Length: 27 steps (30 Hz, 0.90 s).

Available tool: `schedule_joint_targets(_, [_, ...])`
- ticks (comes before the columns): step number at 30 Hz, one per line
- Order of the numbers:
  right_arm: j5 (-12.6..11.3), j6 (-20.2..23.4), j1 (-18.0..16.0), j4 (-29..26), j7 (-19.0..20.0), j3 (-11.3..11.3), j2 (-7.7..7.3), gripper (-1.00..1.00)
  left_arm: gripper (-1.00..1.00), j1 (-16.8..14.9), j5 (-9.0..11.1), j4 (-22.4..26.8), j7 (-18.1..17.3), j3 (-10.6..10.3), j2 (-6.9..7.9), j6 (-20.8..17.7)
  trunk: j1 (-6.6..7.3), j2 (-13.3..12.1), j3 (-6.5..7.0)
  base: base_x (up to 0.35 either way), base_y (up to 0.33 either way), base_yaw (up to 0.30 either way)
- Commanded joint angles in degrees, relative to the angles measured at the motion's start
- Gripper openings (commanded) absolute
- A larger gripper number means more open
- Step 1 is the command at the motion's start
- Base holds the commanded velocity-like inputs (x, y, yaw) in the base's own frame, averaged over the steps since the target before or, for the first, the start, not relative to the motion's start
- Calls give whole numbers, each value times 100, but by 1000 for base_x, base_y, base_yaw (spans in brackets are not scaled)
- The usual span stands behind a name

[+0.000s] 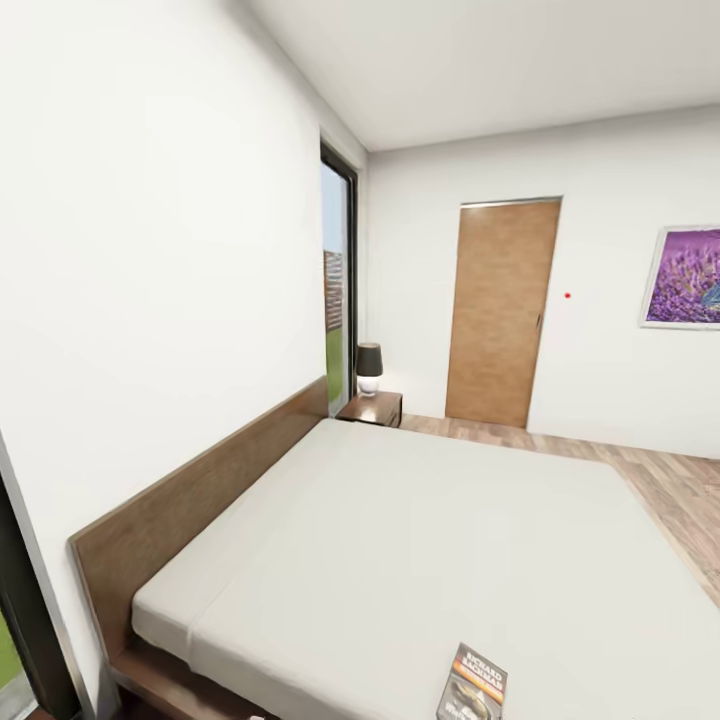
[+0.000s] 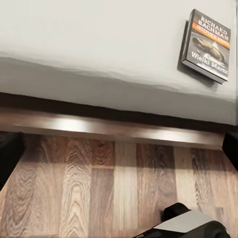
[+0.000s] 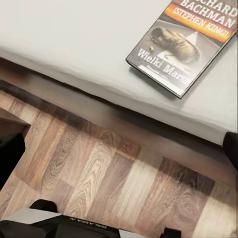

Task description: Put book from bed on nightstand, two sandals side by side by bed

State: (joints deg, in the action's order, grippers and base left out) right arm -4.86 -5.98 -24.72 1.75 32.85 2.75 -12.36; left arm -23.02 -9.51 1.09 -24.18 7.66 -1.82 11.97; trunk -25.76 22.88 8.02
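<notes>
The book [image 1: 472, 685] lies flat on the pale mattress of the bed [image 1: 420, 540], close to its near edge, cover up. In the left wrist view the book [image 2: 207, 44] is off to one side beyond the mattress edge. In the right wrist view the book [image 3: 186, 44] is larger and nearer. My left gripper [image 2: 119, 153] hangs open over the wood floor beside the bed frame [image 2: 114, 128], holding nothing. My right gripper [image 3: 119, 156] is also open and empty, over the floor just short of the book. A nightstand [image 1: 372, 408] stands at the bed's far side. The sandals are out of view.
A dark-shaded lamp [image 1: 368, 368] sits on the nightstand. A tall window [image 1: 338, 280] is in the left wall beyond the far end of the headboard [image 1: 200, 490]. A brown door [image 1: 500, 312] and a lavender painting [image 1: 685, 277] are on the far wall. My base [image 2: 193, 225] shows low over the plank floor.
</notes>
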Motion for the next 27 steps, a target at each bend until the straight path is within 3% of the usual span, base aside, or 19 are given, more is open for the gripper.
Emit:
schedule_joint_targets(1, [-35, -8, -6, 19, 29, 23, -2, 100, 100, -1, -60, -1, -7, 49, 1, 21, -2, 4, 2, 0, 0, -223])
schedule_joint_targets(15, [-37, -8, -6, 19, 36, 23, 0, 100, 100, -1, -60, 0, -3, 45, -1, 21, -2, 4, 69, 6, 0, -223])
schedule_joint_targets(27, [-34, -8, -6, 19, 37, 23, -2, 100, 100, -1, -60, -3, 1, 45, 1, 22, -2, 4, 127, 161, 0, -223])
